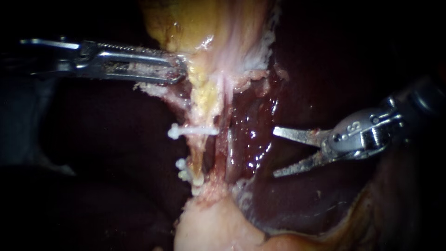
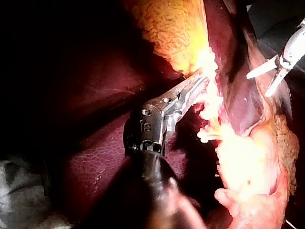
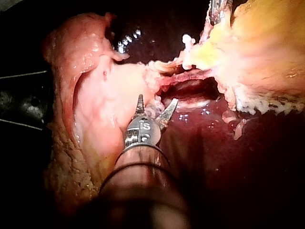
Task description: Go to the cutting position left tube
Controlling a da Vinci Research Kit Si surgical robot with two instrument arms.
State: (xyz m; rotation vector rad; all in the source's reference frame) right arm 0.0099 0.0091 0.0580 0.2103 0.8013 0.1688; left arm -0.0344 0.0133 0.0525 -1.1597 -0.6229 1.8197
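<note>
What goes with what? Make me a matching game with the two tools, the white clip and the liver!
Things:
1. left instrument
2. right instrument
3. white clip
4. liver

States:
A. dark red and shiny
B. wide open, holding nothing
C. clamped across a tube
D. shut on the gallbladder

Pairs: 1-D, 2-B, 3-C, 4-A
</note>
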